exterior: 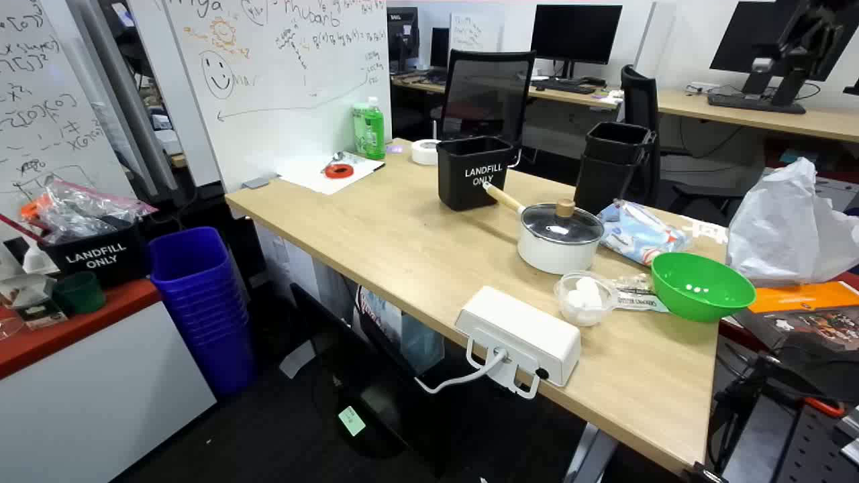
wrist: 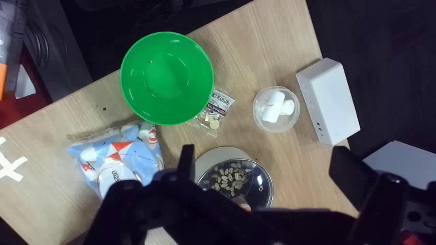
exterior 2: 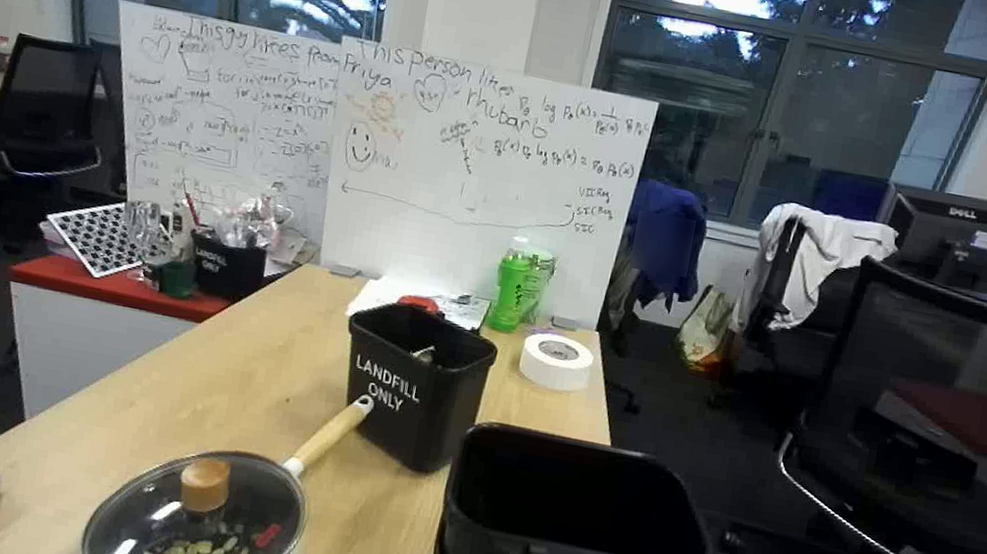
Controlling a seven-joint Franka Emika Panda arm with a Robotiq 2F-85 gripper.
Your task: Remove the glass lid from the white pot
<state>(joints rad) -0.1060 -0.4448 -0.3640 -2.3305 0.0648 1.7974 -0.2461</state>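
Both fingers (wrist: 351,177) downward, wide apart, well above the glass lid (exterior: 561,227)

On the table (exterior: 402,228), partly hidden by the bowl (wrist: 167,78), a packet (wrist: 215,108); just beside the bowl, a blue bag (wrist: 121,153). Farther from the bowl, a cup (wrist: 282,124) with white lumps (wrist: 271,113) inside; farther again, a power strip (wrist: 335,102). In an exterior view, near the bowl, a white sack (exterior: 782,228); well apart from the bowl, a lettered bin (exterior: 470,184), white tape (exterior: 424,157) and, farther off, red tape (exterior: 339,176) and green bottles (exterior: 373,137).
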